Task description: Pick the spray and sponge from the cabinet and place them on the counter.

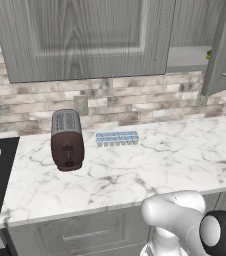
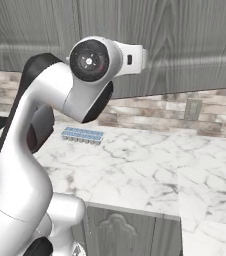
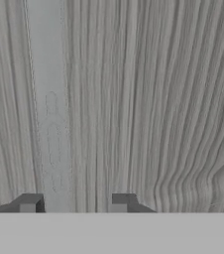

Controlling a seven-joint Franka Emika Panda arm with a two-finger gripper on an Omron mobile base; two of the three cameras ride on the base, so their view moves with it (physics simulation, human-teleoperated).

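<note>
- Worktop of white grey-veined marble, the counter (image 1: 160,165), lay nearest; neither task item was on it.
- Further back stood a dark ribbed toaster (image 1: 66,140) beside a pale blue ice-cube tray (image 1: 116,138).
- Above, the two-finger gripper (image 3: 74,203) faced the grey wood-grain cabinet (image 1: 85,40) closely, jaws partly open; they held nothing.
- Deepest, past the open door (image 1: 222,60), a yellow sliver, probably the sponge (image 1: 208,54), sat on the grey inner shelf (image 1: 185,59).
- It looked light and soft; gripping across its narrow sides seemed best.
</note>
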